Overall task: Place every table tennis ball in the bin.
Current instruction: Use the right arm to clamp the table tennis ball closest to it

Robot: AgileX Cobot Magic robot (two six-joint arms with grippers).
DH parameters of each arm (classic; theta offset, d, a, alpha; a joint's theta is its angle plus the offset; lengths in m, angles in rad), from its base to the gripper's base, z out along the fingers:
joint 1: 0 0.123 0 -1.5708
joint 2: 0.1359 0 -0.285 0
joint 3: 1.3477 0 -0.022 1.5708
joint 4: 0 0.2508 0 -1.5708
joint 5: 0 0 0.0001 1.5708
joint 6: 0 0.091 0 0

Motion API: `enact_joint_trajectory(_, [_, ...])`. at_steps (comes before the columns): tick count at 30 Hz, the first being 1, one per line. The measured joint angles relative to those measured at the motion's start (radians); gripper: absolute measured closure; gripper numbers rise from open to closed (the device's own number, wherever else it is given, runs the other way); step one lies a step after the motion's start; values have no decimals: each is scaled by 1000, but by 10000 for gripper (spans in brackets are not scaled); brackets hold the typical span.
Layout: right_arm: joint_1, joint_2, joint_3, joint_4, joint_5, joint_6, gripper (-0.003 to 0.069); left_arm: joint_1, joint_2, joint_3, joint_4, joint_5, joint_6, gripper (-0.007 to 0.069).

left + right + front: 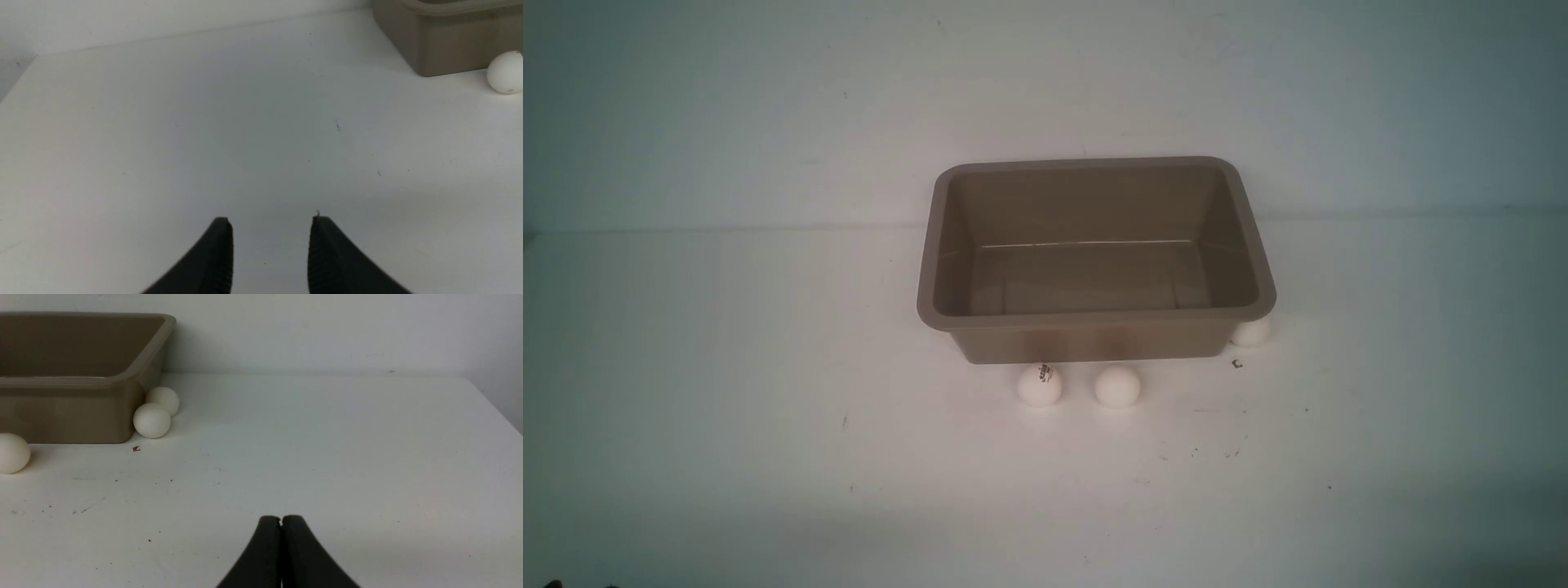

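Right, snapshot:
bin (1094, 345): rectangular grey-brown plastic tub with rounded corners, flared rim and sloping walls. It stands upright on the white tabletop (768, 392), mid-table, towards the pale back wall (768, 98).
logo ball (1040, 385): small smooth white table tennis ball, dark printed logo facing up. It lies on the tabletop just beside the bin's near wall, left of its middle.
plain ball (1117, 386): small white ball of the same kind with a plain surface. It lies just right of the logo ball, apart from it, also just in front of the near wall.
corner ball (1252, 331): small white ball at the bin's near right corner, partly hidden under the flared rim in the front view. The right wrist view has it against the corner (looks like contact, not certain).
fourth ball (164, 400): small white ball just behind the corner ball, alongside the bin's right wall. The front view hides it.
speck (1237, 364): small dark mark on the tabletop, near the corner ball.
left gripper (270, 222): black ribbed fingers (220, 257) stand apart with bare tabletop between them, holding nothing. It is well apart from the bin; the bin's near left corner and the logo ball sit at the edge of its wrist view.
right gripper (281, 518): black fingertips pressed together, nothing between them. It is over bare tabletop, well apart from the balls and the bin.
task state: all four balls lie on the tabletop outside the bin.
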Motion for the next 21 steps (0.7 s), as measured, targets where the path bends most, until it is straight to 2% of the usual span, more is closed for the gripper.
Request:
enact_joint_trajectory(7, [0,0,0,0,-10,0,678,0,0,0,0,0,0,384])
enact_joint_trajectory(12, [0,0,2,7,-128,0,678,0,0,0,0,0,0,384])
enact_joint_trajectory(17, [0,0,-130,7,-122,0,678,0,0,0,0,0,0,384])
enact_joint_trajectory(21, [0,0,-307,10,-14,26,678,0,0,0,0,0,0,384])
